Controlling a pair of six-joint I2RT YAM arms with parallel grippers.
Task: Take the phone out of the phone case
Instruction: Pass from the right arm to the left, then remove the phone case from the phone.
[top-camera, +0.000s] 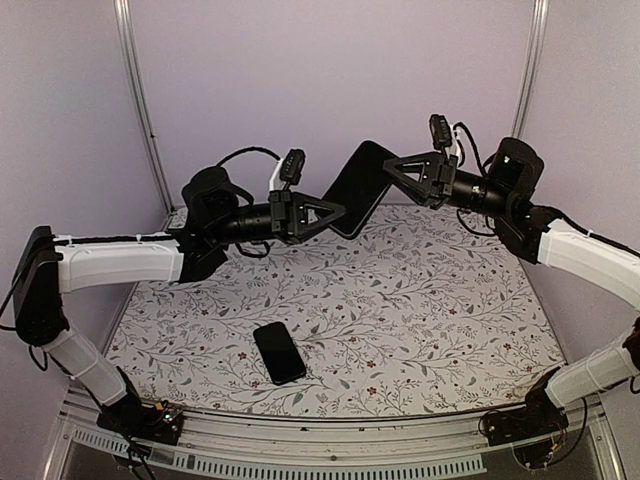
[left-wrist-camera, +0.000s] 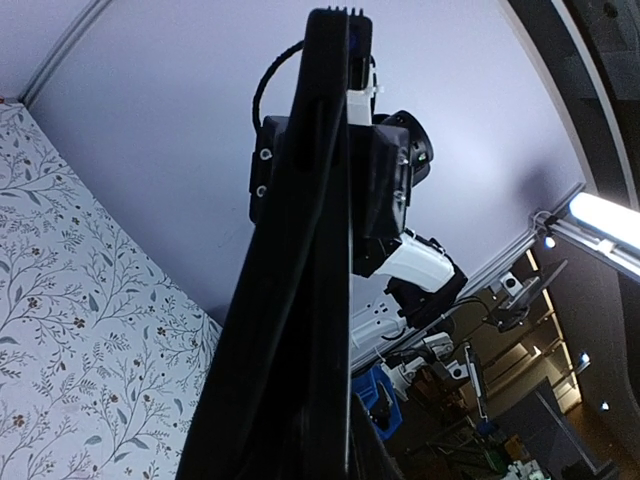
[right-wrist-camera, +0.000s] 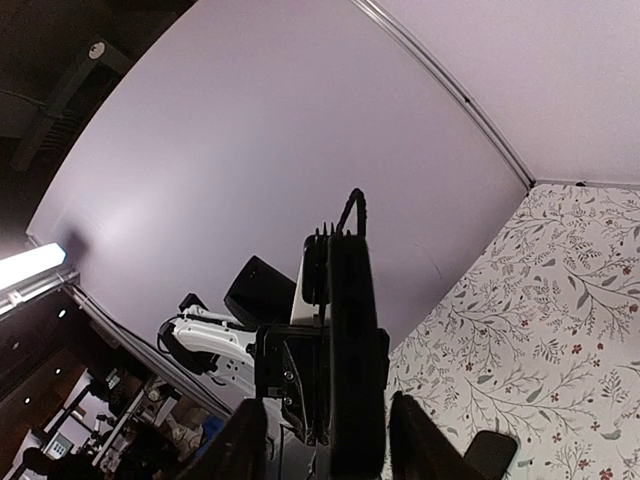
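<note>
The phone case (top-camera: 358, 185) hangs in the air between the two claws, a flat, matte black rectangle with rounded corners, tilted so that its broad face slopes down towards the left claw (top-camera: 335, 212). Its surfaces are too dark for any lettering to be read. The right claw (top-camera: 392, 165) meets the case at its upper corner. In the right wrist view the case runs edge-on straight out from that claw as a thin dark slab, with one black finger (right-wrist-camera: 238, 445) on each side, spread wider than the slab's thickness. The left claw meets the opposite, lower corner. In its own camera the case fills the middle as a narrow black wedge and hides the fingers, so the grip there appears closed on the case rather than plainly shows it.

The phone (top-camera: 279, 352) is out of the case. It lies flat on the table (top-camera: 430, 320), well below both claws and nearer the arm bases, almost under the left claw's tip and down to the left of the right claw. It is a glossy black slab with rounded corners, smaller than the case. The table surface is pale, printed with grey leafy sprigs and small red flowers.
</note>
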